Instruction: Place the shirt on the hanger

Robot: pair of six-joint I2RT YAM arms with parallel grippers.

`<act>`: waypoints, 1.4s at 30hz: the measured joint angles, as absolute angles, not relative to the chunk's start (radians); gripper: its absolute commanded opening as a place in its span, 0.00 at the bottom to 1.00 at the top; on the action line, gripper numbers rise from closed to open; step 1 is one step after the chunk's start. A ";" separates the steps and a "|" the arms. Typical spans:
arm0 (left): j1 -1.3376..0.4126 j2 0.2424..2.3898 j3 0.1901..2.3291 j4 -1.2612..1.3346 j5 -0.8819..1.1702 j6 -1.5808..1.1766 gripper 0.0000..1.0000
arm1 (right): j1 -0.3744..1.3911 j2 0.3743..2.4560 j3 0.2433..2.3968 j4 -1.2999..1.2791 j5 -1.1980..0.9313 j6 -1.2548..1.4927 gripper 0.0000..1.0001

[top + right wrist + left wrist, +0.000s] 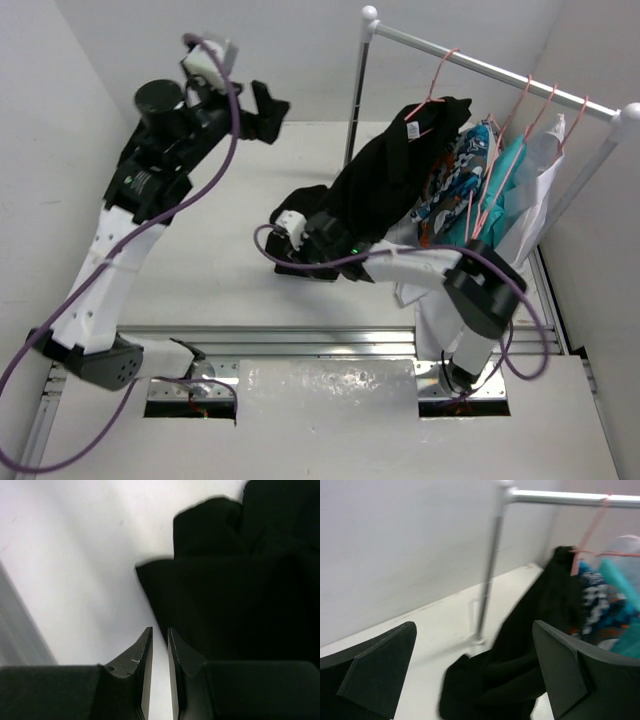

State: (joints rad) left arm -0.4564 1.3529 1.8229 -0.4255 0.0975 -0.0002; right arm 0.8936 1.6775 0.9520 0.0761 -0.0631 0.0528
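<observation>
Shirt point(385, 180) half-draped on hanger point(432, 95) at rail point(500, 72) post end, tail pooled below rail. Right gripper point(160, 632) nearly clenched, empty, beside tail. Left gripper point(474, 625) released wide, away from rail. Better: reopen, pinch actual fabric edge, then lift toward rail.

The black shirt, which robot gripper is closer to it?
Right. The right gripper sits low, just beside the bottom edge of the shirt. The left gripper is raised well away, off to its left side.
</observation>
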 measured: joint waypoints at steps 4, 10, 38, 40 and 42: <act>-0.393 1.218 1.680 -0.441 0.053 0.044 1.00 | 0.884 1.885 1.158 -0.006 -0.035 0.059 0.19; -0.383 1.129 1.599 -0.504 0.033 0.075 1.00 | 0.750 2.012 1.223 -0.124 0.021 0.171 0.19; -0.345 1.086 1.130 -0.412 0.003 0.151 0.99 | 0.618 1.768 1.059 -0.238 0.330 0.180 0.99; -0.310 1.106 1.089 -0.430 0.046 0.154 0.99 | 0.641 1.696 0.994 -0.211 0.292 0.159 0.99; -0.250 1.129 1.071 -0.437 0.084 0.160 0.99 | 0.662 1.621 0.928 -0.189 0.245 0.146 0.99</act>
State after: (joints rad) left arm -0.2504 1.1286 1.0706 -0.4370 0.0845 0.1596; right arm 0.6624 1.6215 0.9279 -0.1894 0.2455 0.1459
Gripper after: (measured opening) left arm 0.995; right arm 0.986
